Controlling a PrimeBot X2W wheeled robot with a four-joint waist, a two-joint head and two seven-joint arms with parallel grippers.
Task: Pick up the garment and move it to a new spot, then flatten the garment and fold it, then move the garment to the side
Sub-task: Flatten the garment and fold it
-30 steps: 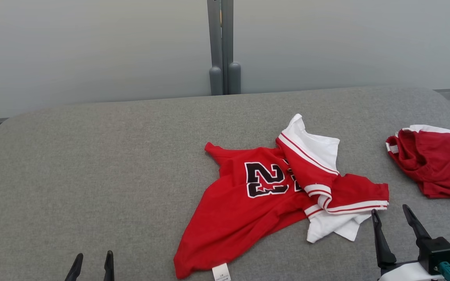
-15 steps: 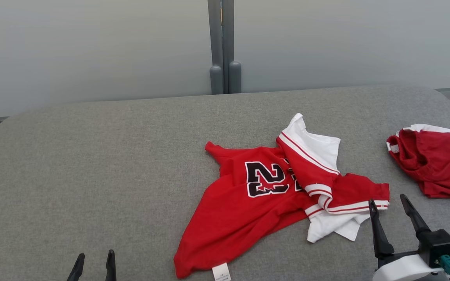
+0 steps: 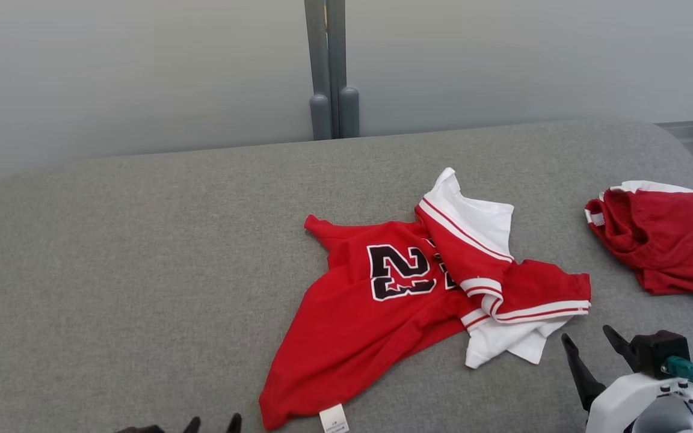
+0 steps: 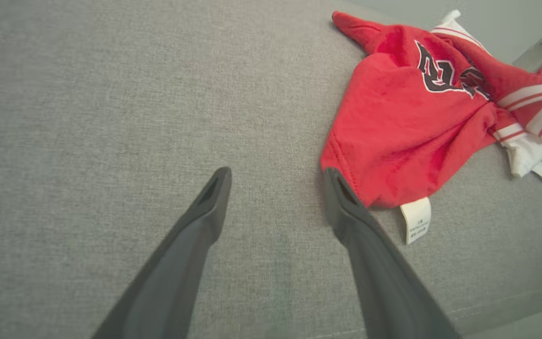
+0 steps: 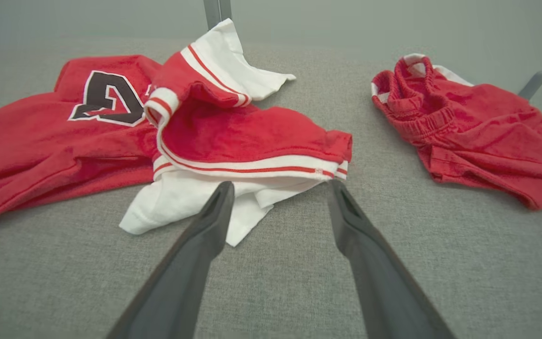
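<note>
Left gripper (image 4: 275,175): at the near edge, fingers spread apart and empty. Its right finger reaches just beside the near left corner of the shirt; whether it touches the hem cannot be told.
Right gripper (image 5: 280,186): at the near right, fingers spread apart and empty. The tips stop just short of the shirt's right sleeve, not touching the cloth.
Tag (image 3: 333,418): a white label hanging from the shirt's near hem, just right of the left gripper.
Shirt (image 3: 376,313): red with black numbers, crumpled right of centre on the table, between the two grippers. The red and white striped sleeves are folded over its right side.
Table (image 3: 112,252): covered in grey fabric.
Shorts (image 3: 665,240): red, bunched at the far right, apart from the shirt.
Post (image 3: 325,66): grey, upright behind the table.
</note>
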